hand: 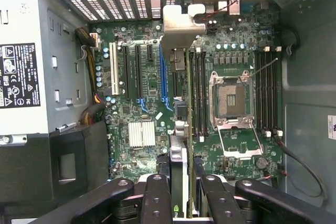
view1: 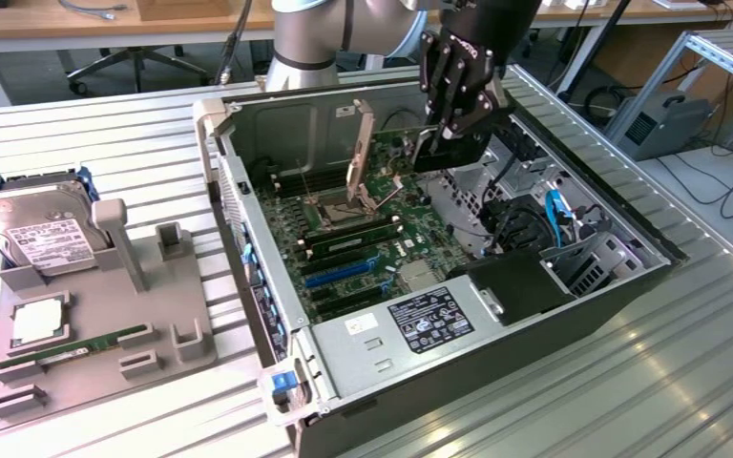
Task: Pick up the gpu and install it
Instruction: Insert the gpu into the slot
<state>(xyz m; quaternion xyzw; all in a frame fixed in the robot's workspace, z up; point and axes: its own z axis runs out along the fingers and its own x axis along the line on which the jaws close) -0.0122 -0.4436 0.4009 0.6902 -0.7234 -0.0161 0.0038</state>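
Observation:
The gpu (view1: 392,143) hangs upright inside the open computer case (view1: 621,286), its silver end bracket (view1: 362,148) pointing down toward the motherboard (view1: 354,239). My gripper (view1: 450,134) is shut on it from above. In the wrist view the gpu (hand: 178,156) shows edge-on between my two fingers (hand: 157,198), and its bracket (hand: 176,30) reaches toward the case's rear slot openings. The card runs along the blue expansion slot (hand: 164,77). I cannot tell whether it touches the slot.
A power supply (view1: 405,324) fills the case's near end, with black and blue cables (view1: 552,215) at the exterior view's right. An open CPU socket (hand: 231,98) lies beside the card. Outside, a grey fixture (view1: 87,324) holds a hard drive (view1: 42,239) and a RAM stick (view1: 73,348).

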